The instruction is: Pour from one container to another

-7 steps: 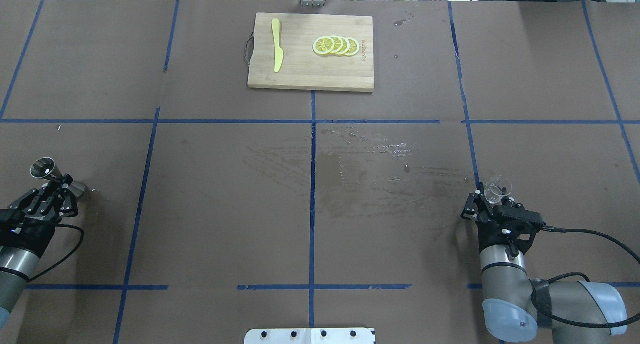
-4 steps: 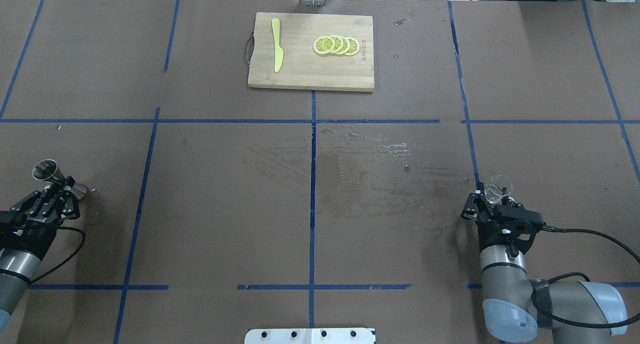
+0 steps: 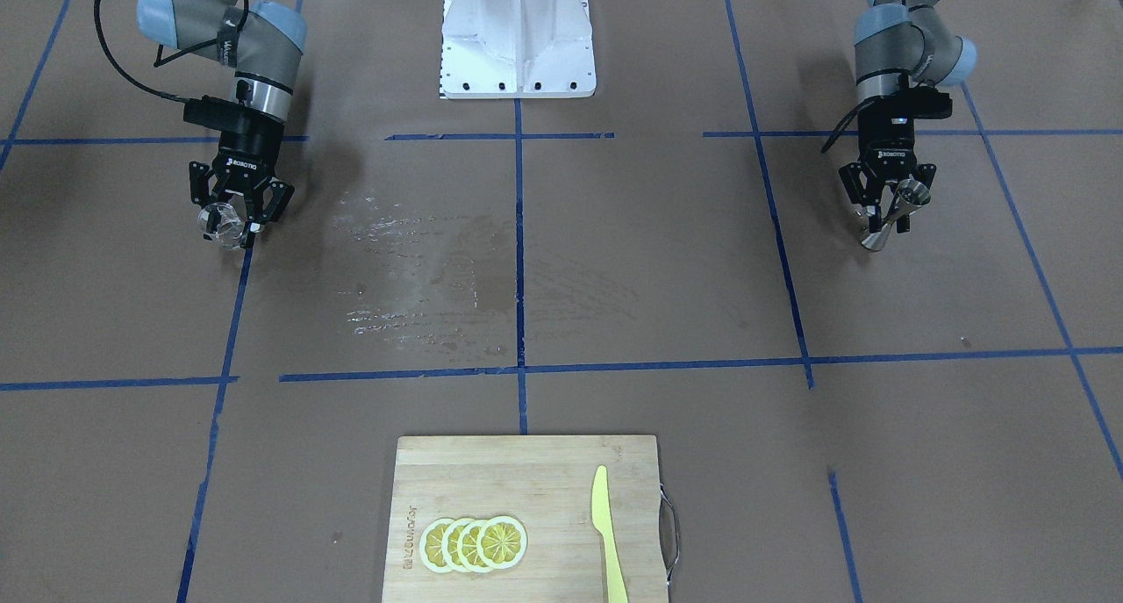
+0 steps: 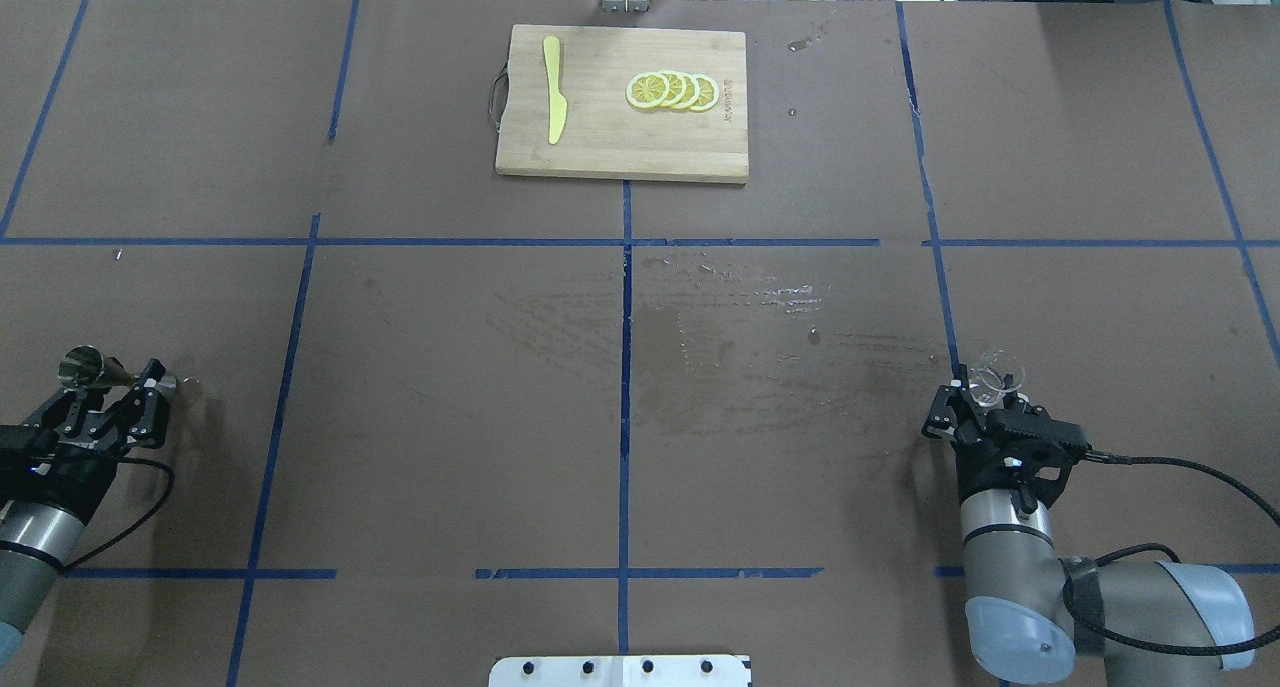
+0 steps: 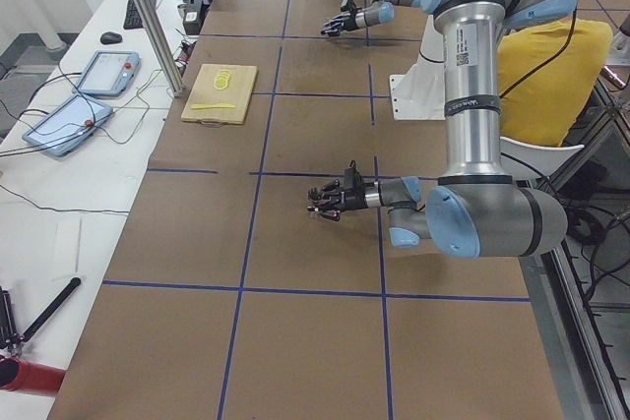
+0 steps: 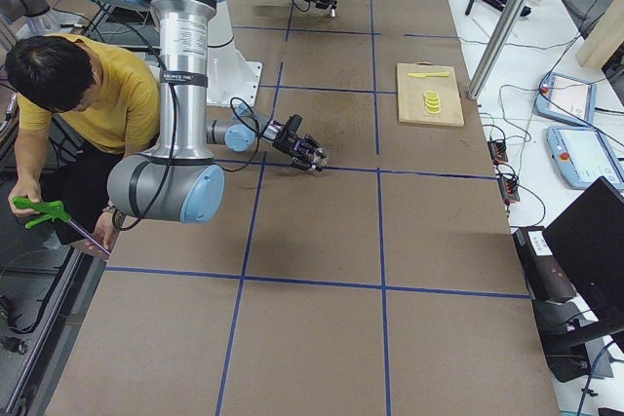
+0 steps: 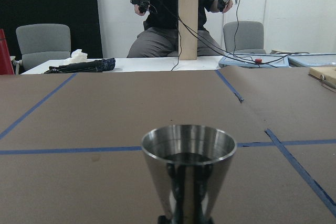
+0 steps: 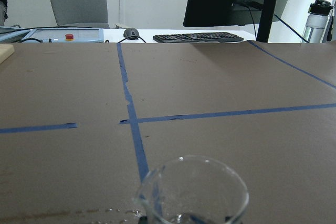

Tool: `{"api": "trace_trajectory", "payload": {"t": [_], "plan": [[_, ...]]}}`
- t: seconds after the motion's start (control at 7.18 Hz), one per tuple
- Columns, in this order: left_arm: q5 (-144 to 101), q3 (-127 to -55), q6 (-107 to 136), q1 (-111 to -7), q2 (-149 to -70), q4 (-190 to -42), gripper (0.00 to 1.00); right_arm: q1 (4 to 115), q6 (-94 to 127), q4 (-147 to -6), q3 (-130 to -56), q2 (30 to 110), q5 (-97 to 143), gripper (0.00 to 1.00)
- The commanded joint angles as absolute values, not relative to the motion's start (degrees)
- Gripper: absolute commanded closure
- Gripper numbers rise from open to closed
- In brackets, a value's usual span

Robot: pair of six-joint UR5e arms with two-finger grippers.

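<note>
The clear glass tumbler (image 3: 221, 226) stands rim up between the right tool's (image 3: 230, 233) fingers, with droplets on its wall. The silver hourglass jigger (image 3: 911, 197) stands loose between the left tool's opening fingers, its open mouth upward.

We see bright, even overhead light, soft shadows on the brown paper-covered table (image 4: 400, 417) and white glare on its wet streaks (image 4: 762, 291). We find the small silver steel jigger (image 7: 188, 167) sharp, the small clear glass tumbler (image 8: 193, 193) blurred.
</note>
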State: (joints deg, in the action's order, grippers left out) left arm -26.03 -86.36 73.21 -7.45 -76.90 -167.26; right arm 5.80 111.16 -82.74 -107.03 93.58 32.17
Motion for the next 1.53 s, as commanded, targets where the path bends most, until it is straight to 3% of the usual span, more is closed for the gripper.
{"api": "trace_trajectory", "payload": {"t": [0.0, 0.28, 0.7, 1.39], "plan": [[-26.1, -86.4, 73.13, -7.38, -76.9, -167.34, 0.16, 5.71, 111.09, -82.79, -106.96, 93.43, 32.17, 0.58], [-27.41, -86.66, 73.12, -7.29, -76.82, -167.78, 0.01, 5.63, 110.92, -82.79, -106.88, 93.43, 32.17, 0.58], [-35.2, -89.62, 72.95, -7.21, -75.25, -167.87, 0.01, 5.54, 110.92, -82.71, -106.61, 93.43, 32.17, 0.56], [-51.11, -103.33, 72.51, -7.56, -59.98, -167.61, 0.01, 5.62, 110.83, -82.79, -106.96, 93.43, 31.73, 0.56]]}}
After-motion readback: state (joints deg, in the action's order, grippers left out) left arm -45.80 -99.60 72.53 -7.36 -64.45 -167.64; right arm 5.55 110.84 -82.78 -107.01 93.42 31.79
